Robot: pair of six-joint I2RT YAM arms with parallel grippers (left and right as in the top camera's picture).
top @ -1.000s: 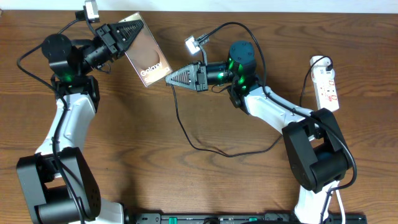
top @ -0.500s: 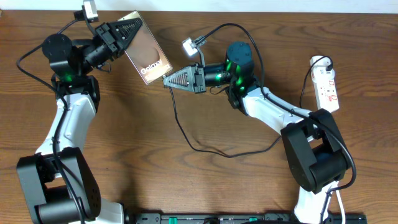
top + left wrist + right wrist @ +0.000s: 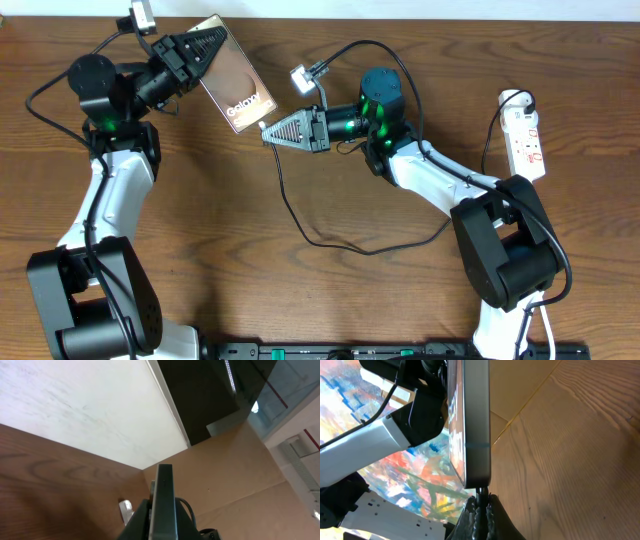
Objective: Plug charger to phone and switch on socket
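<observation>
Nearest the arm bases, the slack of the charger [image 3: 340, 245] lies in a wide loop on the wooden table [image 3: 200, 230], well below the phone and to its right. From that loop the thin black cable climbs towards the phone's lower end and runs into the right pincer [image 3: 266, 131]. This pincer is clenched on the cable just behind its plug tip [image 3: 480, 492] and points at the phone's lower right corner. In the right wrist view, the tip sits directly against the phone's short bottom edge. How far it has gone in cannot be told.

The phone [image 3: 232, 72] is held up off the table and tilted, its brown screen with the white "Galaxy" lettering facing up. Both wrist views see it edge-on as a thin grey slab. At the phone's upper end, the left pincer [image 3: 215, 44] grasps it by its two faces, one finger on each side.

Well to the right of the phone, the white socket [image 3: 527, 135] lies on the table by the edge, a black plug in its far end. Its switch position is too small to read
</observation>
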